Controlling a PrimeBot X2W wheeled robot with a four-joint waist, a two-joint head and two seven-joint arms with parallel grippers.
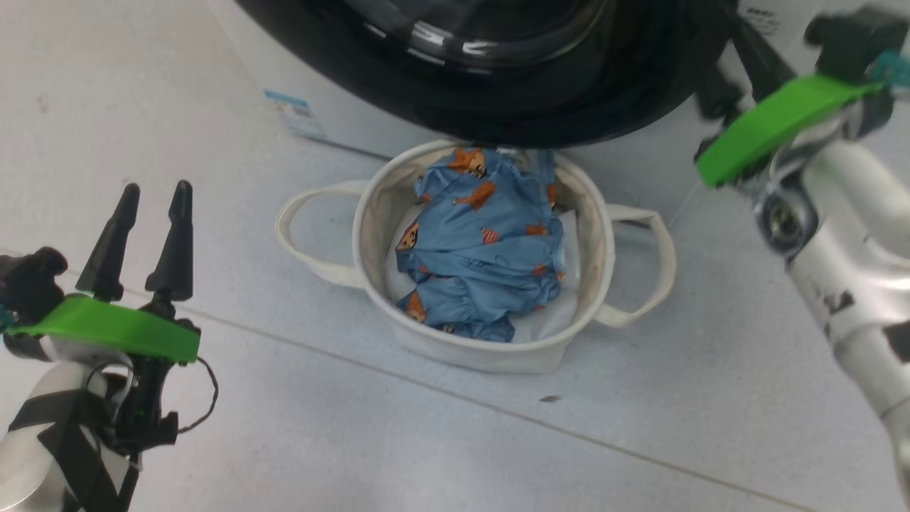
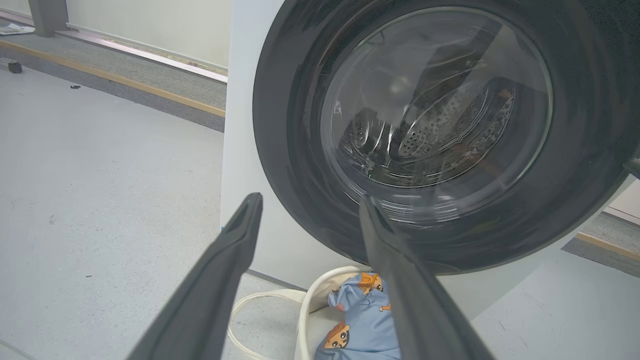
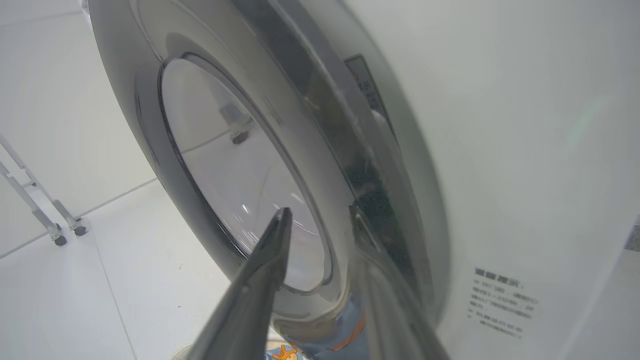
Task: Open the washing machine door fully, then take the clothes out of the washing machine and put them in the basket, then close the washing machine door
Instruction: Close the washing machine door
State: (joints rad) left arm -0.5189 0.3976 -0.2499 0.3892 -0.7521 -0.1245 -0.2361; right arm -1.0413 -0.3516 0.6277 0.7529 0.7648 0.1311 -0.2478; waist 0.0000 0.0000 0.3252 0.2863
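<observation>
The basket (image 1: pixel 370 213) stands on the floor under the washing machine door (image 1: pixel 569 107), and the blue printed clothes (image 1: pixel 483 249) lie bunched inside it. In the left wrist view the door (image 2: pixel 295 150) sits against the white washing machine (image 2: pixel 250 240), with the steel drum showing through the glass. My left gripper (image 1: pixel 156 188) hangs open and empty at the lower left, well clear of the basket. My right gripper (image 3: pixel 320 215) is at the door's (image 3: pixel 235 175) lower rim with its fingers apart: one over the glass, one over the black rim. My right arm (image 1: pixel 839 242) reaches in at the upper right.
A blue label (image 1: pixel 295 114) marks the machine's lower front, and a printed sticker (image 3: pixel 500 300) the front beside the door. Metal frame legs on casters (image 3: pixel 55 230) stand off to the left in the right wrist view. A raised kerb (image 2: pixel 150 90) runs along the far wall.
</observation>
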